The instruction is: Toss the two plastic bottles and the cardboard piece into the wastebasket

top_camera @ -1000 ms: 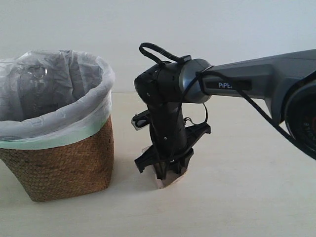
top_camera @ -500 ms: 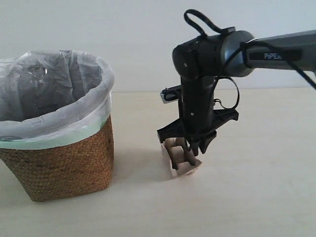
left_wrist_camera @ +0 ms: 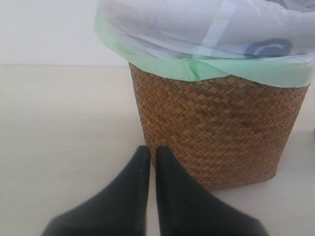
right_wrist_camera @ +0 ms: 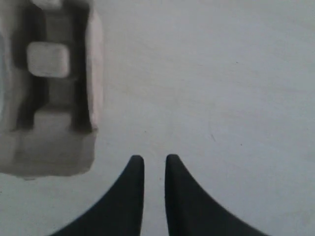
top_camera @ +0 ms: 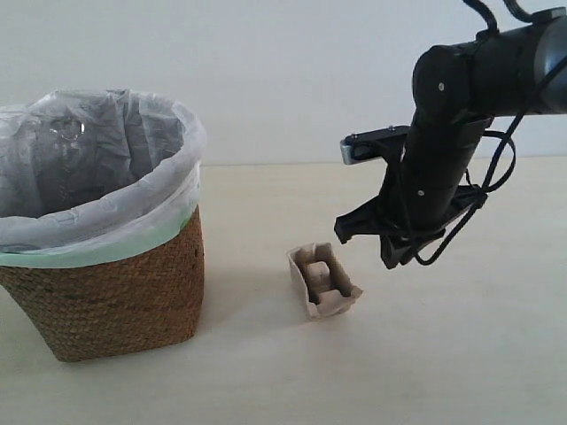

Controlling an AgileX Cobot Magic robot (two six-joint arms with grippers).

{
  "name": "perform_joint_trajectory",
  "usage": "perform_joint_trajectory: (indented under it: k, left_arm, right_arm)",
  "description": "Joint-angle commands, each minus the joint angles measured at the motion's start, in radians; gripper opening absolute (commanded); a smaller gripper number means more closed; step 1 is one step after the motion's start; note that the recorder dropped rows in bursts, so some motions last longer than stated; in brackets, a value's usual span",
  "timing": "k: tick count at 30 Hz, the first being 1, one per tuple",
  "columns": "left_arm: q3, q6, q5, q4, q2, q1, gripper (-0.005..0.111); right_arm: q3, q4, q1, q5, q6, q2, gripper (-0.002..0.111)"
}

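The cardboard piece (top_camera: 323, 282), a small beige pulp tray, lies on the table right of the wastebasket (top_camera: 106, 292). My right gripper (top_camera: 390, 259) hangs above the table to the tray's right, clear of it. In the right wrist view the tray (right_wrist_camera: 49, 93) lies beside the right gripper (right_wrist_camera: 153, 158), whose fingers stand nearly together with nothing between them. My left gripper (left_wrist_camera: 152, 150) is shut and empty, over the table close to the wicker wastebasket (left_wrist_camera: 211, 132). Neither plastic bottle shows clearly; the bag lining hides the basket's inside.
The white bag with its pale green edge (top_camera: 106, 243) folds over the basket rim. A pale wall (top_camera: 283, 71) stands behind the light table (top_camera: 443, 354). The right arm (top_camera: 461, 97) reaches in from the upper right.
My right gripper has lifted off the cardboard piece and swung up and to the right. The tray, shifted a little rightward, now lies uncovered on the table.
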Motion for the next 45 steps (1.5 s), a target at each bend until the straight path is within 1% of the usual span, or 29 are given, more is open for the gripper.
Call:
perform_joint_trajectory:
  k: [1, 2, 4, 5, 6, 8, 9, 11, 12, 14, 18, 21, 29, 35, 45]
  left_arm:
    - [0.004, 0.003, -0.005, -0.003, -0.004, 0.004, 0.004]
    - [0.004, 0.003, -0.005, -0.003, -0.004, 0.004, 0.004]
    - [0.004, 0.003, -0.005, -0.003, -0.004, 0.004, 0.004]
    - [0.004, 0.003, -0.005, -0.003, -0.004, 0.004, 0.004]
    - [0.004, 0.003, -0.005, -0.003, -0.004, 0.004, 0.004]
    - [0.004, 0.003, -0.005, -0.003, -0.004, 0.004, 0.004]
    - [0.004, 0.003, -0.005, -0.003, -0.004, 0.004, 0.004]
    - [0.004, 0.003, -0.005, -0.003, -0.004, 0.004, 0.004]
    - [0.004, 0.003, -0.005, -0.003, -0.004, 0.004, 0.004]
    - [0.004, 0.003, -0.005, -0.003, -0.004, 0.004, 0.004]
    - [0.004, 0.003, -0.005, -0.003, -0.004, 0.004, 0.004]
    - [0.004, 0.003, -0.005, -0.003, -0.004, 0.004, 0.004]
    - [0.004, 0.003, -0.005, -0.003, -0.004, 0.004, 0.004]
    - [0.004, 0.003, -0.005, -0.003, -0.004, 0.004, 0.004]
    - [0.004, 0.003, -0.005, -0.003, -0.004, 0.004, 0.004]
  right_arm:
    - [0.006, 0.027, 0.004, -0.046, -0.026, -0.018, 0.012]
    - [0.006, 0.034, 0.004, -0.060, -0.009, -0.018, 0.015]
    - [0.006, 0.106, 0.004, -0.115, -0.014, -0.018, 0.041]
    - [0.006, 0.127, 0.004, -0.128, -0.019, -0.018, 0.048]
    - [0.006, 0.157, 0.004, -0.147, -0.035, -0.018, 0.058]
    - [0.006, 0.191, 0.004, -0.170, -0.088, -0.018, 0.067]
    - [0.006, 0.230, 0.005, -0.187, -0.156, -0.016, 0.069]
    - [0.006, 0.303, 0.017, -0.194, -0.242, 0.000, 0.069]
    - [0.006, 0.310, 0.027, -0.200, -0.259, 0.013, 0.069]
    - [0.006, 0.310, 0.049, -0.216, -0.259, 0.034, 0.069]
    - [0.006, 0.307, 0.108, -0.307, -0.265, 0.088, 0.069]
    - [0.006, 0.306, 0.112, -0.337, -0.261, 0.102, 0.069]
    - [0.004, 0.273, 0.112, -0.353, -0.237, 0.108, 0.069]
    - [0.004, 0.170, 0.110, -0.363, -0.209, 0.108, 0.069]
    - [0.004, 0.167, 0.110, -0.365, -0.153, 0.158, 0.069]
